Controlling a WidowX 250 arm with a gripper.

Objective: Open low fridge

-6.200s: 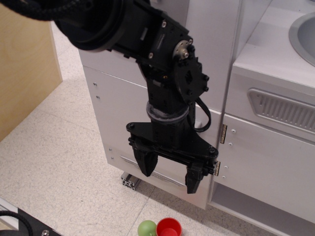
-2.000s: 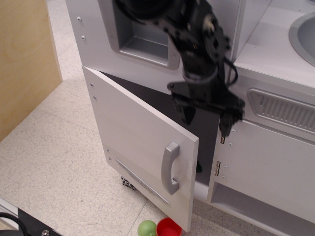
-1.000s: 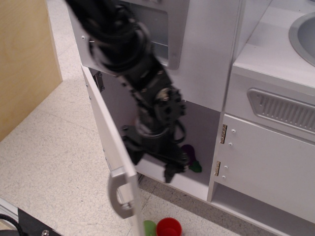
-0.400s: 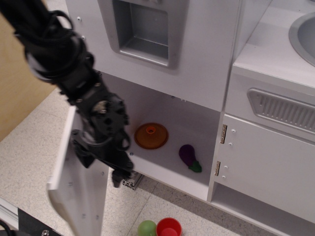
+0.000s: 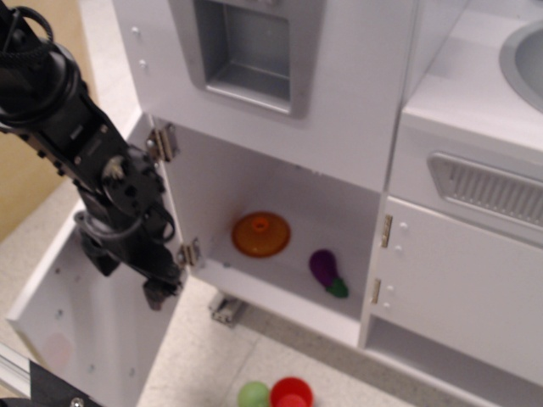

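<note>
Far left: your arm (image 5: 76, 144) comes down from the upper left corner, black, cables looped at the top. Behind it, a strip of light wood panel (image 5: 25, 182).

Below the arm: the gripper (image 5: 127, 275) points down, right in front of the inner face of the low fridge door (image 5: 85, 331). One dark fingertip shows at the lower right of the wrist, the other at the lower left, against the white door. The jaws are apart, and nothing is visibly held between them.

The door is swung wide to the left, its plain white inner face toward the camera, lower corner near the bottom edge of the frame. Two brass hinges (image 5: 162, 141) join it to the cabinet's left wall, one high, one low. The handle is not visible from this side.

Centre: the low fridge (image 5: 280, 229) stands open, white inside. An orange disc (image 5: 260, 234) lies on its floor, a purple eggplant toy (image 5: 325, 270) well to the right of it.

Above: white panel with a grey recessed niche (image 5: 250, 51).

Bottom centre, on the speckled floor: green ball (image 5: 253, 394) touching a red cup (image 5: 292, 394).

Right: white cabinet door (image 5: 462, 288) shut, grey vented panel (image 5: 485, 188) above it, sink rim (image 5: 519, 64) at the top corner.
</note>
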